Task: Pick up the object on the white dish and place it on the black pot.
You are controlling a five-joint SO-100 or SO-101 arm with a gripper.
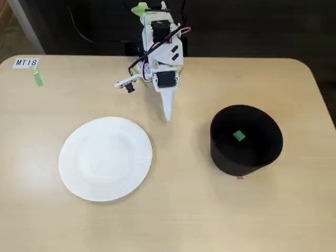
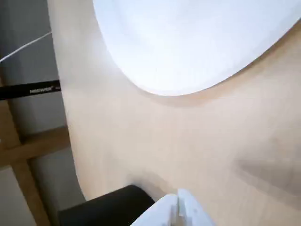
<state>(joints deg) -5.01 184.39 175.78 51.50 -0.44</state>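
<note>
The tiny green cube [image 1: 239,136] lies inside the black pot [image 1: 245,149] at the right of the table in the fixed view. The white paper plate [image 1: 106,158] sits at the left and has nothing on it; its rim fills the top of the wrist view [image 2: 197,42]. My gripper [image 1: 168,111] is folded back near the arm's base at the table's far edge, pointing down between plate and pot, apart from both. Its white fingers are shut and empty; in the wrist view the gripper [image 2: 178,207] shows closed tips next to the pot's edge [image 2: 108,207].
A white label reading MT18 [image 1: 25,62] and a green tape strip [image 1: 38,77] are at the far left corner. The table's edge and a wooden frame [image 2: 28,150] show at the left of the wrist view.
</note>
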